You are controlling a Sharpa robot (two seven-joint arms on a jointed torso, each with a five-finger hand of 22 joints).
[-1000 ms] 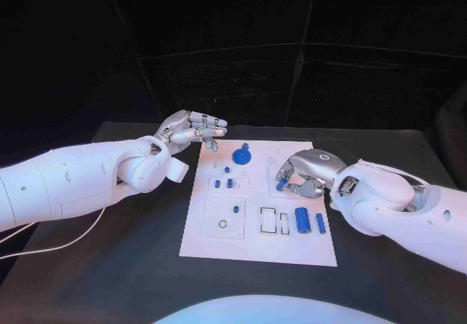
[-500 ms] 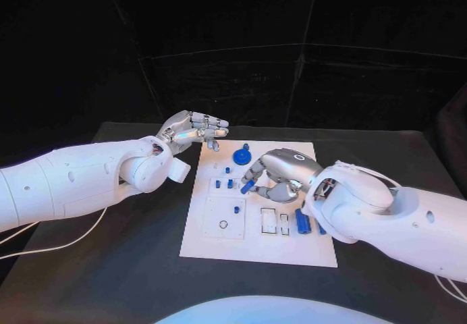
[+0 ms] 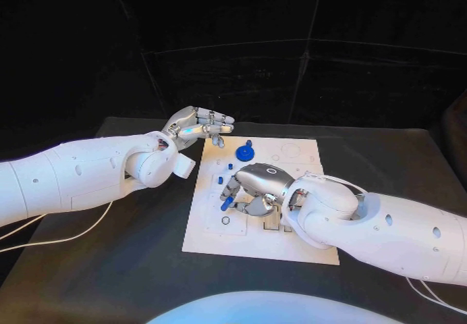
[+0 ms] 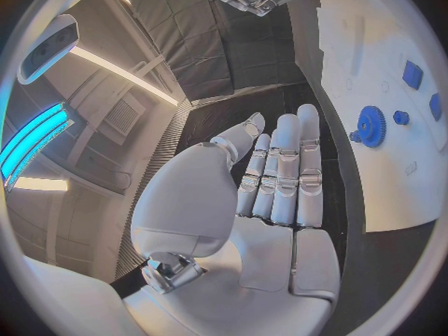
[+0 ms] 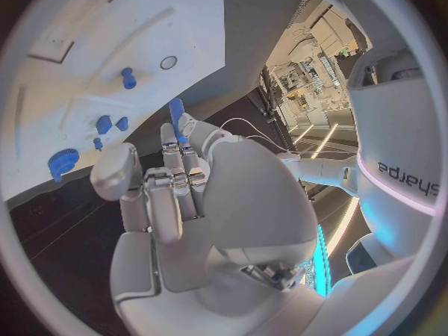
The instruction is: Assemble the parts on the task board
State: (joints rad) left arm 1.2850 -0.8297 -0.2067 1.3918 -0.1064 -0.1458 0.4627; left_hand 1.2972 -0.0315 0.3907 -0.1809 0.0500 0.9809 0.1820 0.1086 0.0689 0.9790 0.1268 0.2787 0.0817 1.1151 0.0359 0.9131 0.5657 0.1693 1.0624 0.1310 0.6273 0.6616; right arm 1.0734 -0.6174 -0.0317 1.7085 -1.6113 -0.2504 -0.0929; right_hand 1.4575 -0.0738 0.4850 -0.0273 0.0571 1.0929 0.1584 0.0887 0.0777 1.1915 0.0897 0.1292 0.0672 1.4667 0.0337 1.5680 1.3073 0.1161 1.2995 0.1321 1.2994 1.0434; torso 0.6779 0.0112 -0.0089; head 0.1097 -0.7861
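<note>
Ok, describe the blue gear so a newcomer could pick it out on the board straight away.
Start at the white task board in the middle of the black table and go to its far end, just beyond the right hand. The blue gear lies there, near the left hand that hovers off the board's corner. It is the one round, toothed disc; the other blue parts are small pegs and blocks.

The white rectangular task board point(image 3: 297, 248) is partly hidden in the head view by the right silver many-fingered hand point(image 3: 255, 187), covering its middle slots. That hand's fingers point(image 3: 229, 200) grip the small blue peg point(image 3: 227, 203).
</note>
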